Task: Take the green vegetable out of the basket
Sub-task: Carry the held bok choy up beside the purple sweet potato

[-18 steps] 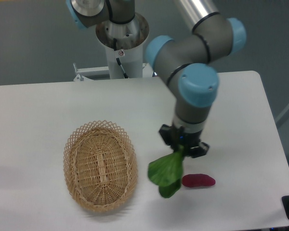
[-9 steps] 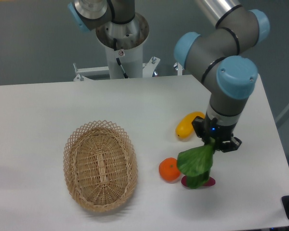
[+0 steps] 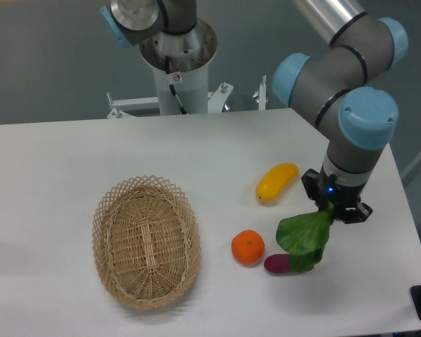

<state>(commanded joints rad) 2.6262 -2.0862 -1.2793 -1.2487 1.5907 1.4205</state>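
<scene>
One green vegetable [image 3: 305, 237] — broad-leaved (claw-held [image 3: 335, 208])

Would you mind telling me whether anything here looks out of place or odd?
Nothing looks damaged or spilled. The one oddity: the basket holds nothing, while the yellow fruit, orange and purple vegetable lie loose on the table. The green vegetable hangs from the gripper, overlapping the purple vegetable in view.

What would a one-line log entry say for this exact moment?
end effector: shut on green vegetable | vegetable: hanging right of basket | basket: nothing inside | on table: orange, yellow fruit, purple vegetable
</scene>
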